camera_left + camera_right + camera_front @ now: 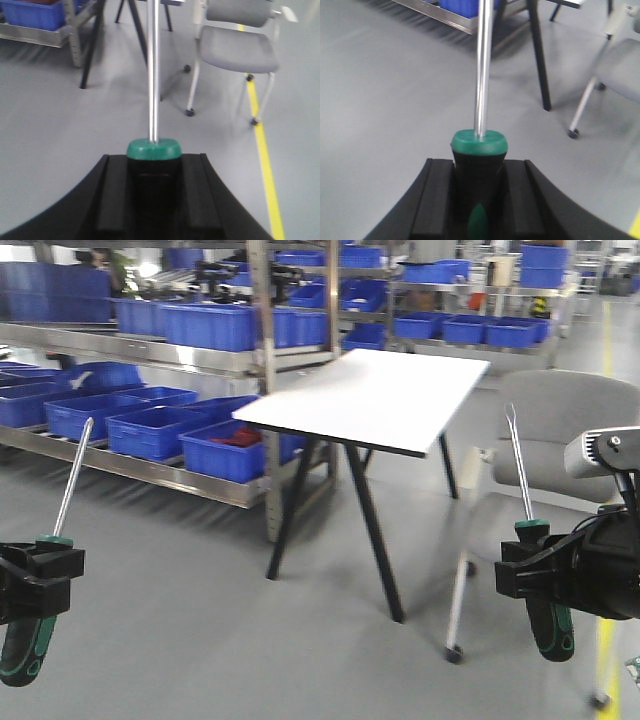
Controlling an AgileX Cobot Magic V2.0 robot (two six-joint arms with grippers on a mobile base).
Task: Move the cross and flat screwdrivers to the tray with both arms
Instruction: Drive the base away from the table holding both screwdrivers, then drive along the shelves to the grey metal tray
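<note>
My left gripper (40,565) is shut on a screwdriver (70,483) by its black and green handle. Its silver shaft points up, tilted right. In the left wrist view the handle (153,170) sits clamped between my fingers (112,192). My right gripper (535,565) is shut on the other screwdriver (520,475), its shaft nearly upright and its handle end (551,628) hanging below. In the right wrist view the handle (479,175) is held between both fingers (435,200). Both are held in the air above the floor. The grey metal tray is out of view.
A white-topped table (370,395) with black legs stands ahead. A grey chair (560,440) on castors is at the right. Steel racks with blue bins (150,425) fill the left and back. A yellow floor line (262,155) runs past the chair.
</note>
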